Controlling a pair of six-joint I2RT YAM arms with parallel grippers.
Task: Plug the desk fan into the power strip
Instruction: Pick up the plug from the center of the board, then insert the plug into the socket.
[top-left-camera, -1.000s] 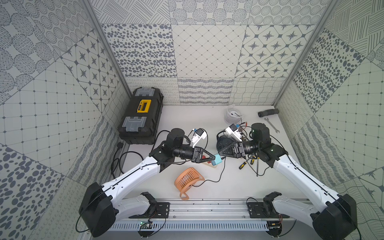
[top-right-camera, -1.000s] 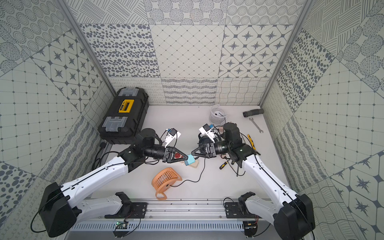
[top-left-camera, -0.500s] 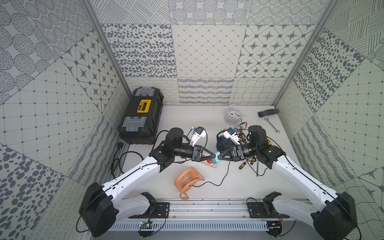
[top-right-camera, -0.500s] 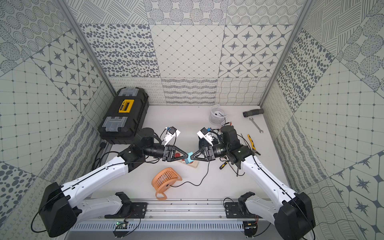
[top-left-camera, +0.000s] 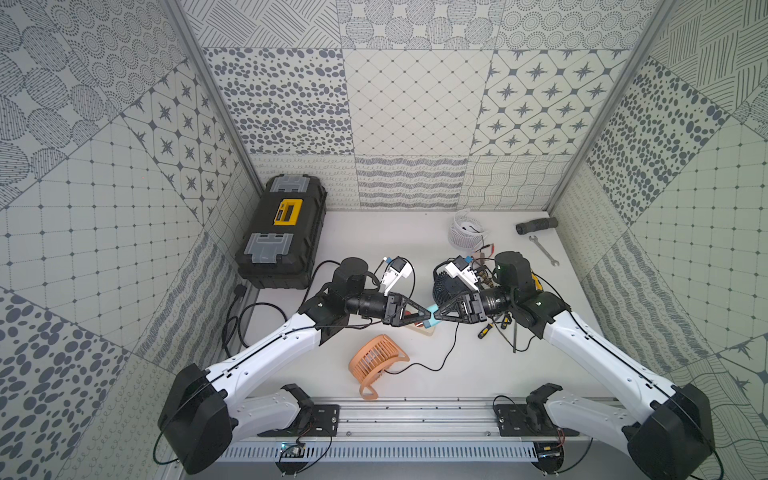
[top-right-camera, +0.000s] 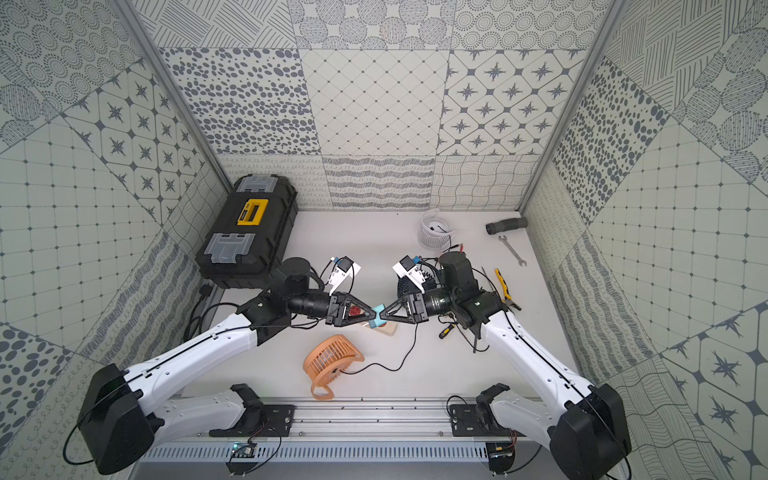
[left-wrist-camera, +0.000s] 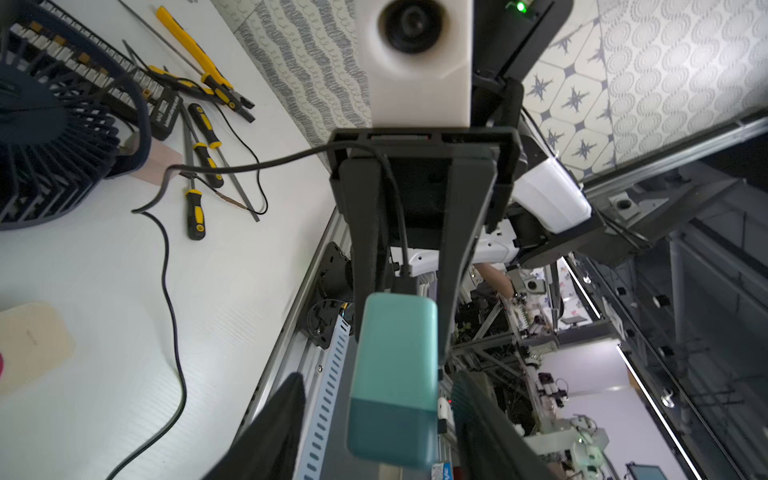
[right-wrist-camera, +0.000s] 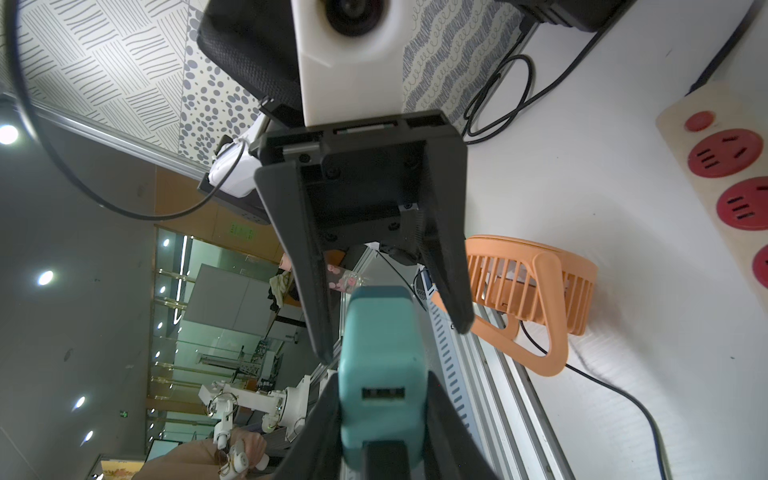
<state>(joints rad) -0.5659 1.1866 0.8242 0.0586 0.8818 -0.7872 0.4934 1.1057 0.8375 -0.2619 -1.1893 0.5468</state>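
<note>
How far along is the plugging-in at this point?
Done: the teal adapter is off the table, cable attached. In hand: the right end effector clamps it while the left end effector stands open around it. Left: seating it in the power strip, whose visible red sockets are empty.

**Lighting and image quality**

Both top views are bright, with even, diffuse light from overhead and no glare. Shadows on the white table (top-left-camera: 415, 232) around the orange fan (top-left-camera: 376, 365) are faint and soft-edged. Focus is sharp throughout, and wall lines bow slightly toward the frame corners.

Right wrist view: the table beyond the orange fan is nearly washed out, with a slight smear just beside the fan. Ceiling lamps (right-wrist-camera: 45, 277), well away from the fan, flare white in a dim room. Strong fisheye bend.

Left wrist view: the table is likewise bleached, and the closest dark parts are soft.
</note>
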